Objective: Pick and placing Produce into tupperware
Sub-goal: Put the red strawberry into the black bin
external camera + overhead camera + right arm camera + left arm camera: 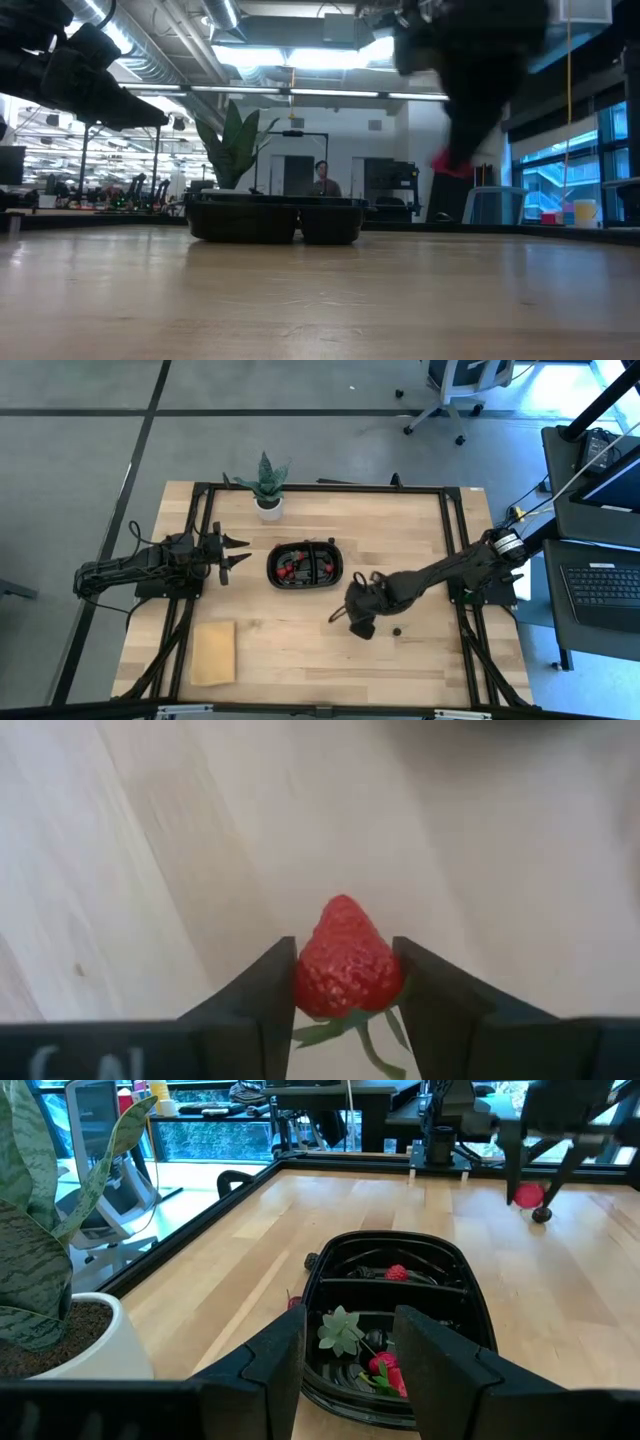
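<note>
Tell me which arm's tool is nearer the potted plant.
Left. The left tool hangs open just below and beside the potted plant, left of the black tray. The right tool, shut on a strawberry, is beyond the tray's far side.

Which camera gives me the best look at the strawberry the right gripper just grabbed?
The right wrist view: the strawberry fills the gap between the right gripper's fingers, green stem showing. The low view shows only a red blur under the arm, held above the table; the left wrist view a small red spot far off; in the high view the gripper hides it.
</note>
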You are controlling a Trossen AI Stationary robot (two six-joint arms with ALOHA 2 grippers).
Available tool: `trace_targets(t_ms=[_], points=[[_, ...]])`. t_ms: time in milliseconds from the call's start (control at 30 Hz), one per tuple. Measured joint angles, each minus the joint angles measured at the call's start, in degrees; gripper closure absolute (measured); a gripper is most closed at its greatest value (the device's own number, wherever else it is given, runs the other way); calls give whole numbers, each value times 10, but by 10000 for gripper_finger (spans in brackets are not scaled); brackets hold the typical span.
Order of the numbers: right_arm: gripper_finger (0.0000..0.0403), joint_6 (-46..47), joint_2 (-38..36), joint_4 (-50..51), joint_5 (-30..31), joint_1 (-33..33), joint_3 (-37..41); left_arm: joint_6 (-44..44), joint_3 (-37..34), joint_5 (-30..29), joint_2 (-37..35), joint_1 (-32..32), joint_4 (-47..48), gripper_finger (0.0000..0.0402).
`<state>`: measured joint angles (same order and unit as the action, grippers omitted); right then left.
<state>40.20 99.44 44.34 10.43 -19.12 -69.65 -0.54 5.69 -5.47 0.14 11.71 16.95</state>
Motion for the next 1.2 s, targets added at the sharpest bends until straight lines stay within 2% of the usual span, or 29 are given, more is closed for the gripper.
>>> trace_targets(t_ms=[167, 367, 533, 700, 833, 1200], points=[[251, -123, -1, -52, 17, 41, -51, 0, 0, 0, 0, 0, 0, 255], [248, -258, -1, -193, 17, 91, -81, 0, 0, 0, 0, 0, 0, 255], [250, -331, 2, -310, 17, 133, -81, 0, 0, 0, 0, 0, 0, 255], [247, -359, 32, -391, 10, 167, -81, 0, 0, 0, 0, 0, 0, 255], [246, -360, 80, -440, -39, 189, -81, 0, 0, 0, 0, 0, 1, 255], [245, -343, 182, -471, -58, 210, -80, 0, 0, 0, 0, 0, 1, 255]])
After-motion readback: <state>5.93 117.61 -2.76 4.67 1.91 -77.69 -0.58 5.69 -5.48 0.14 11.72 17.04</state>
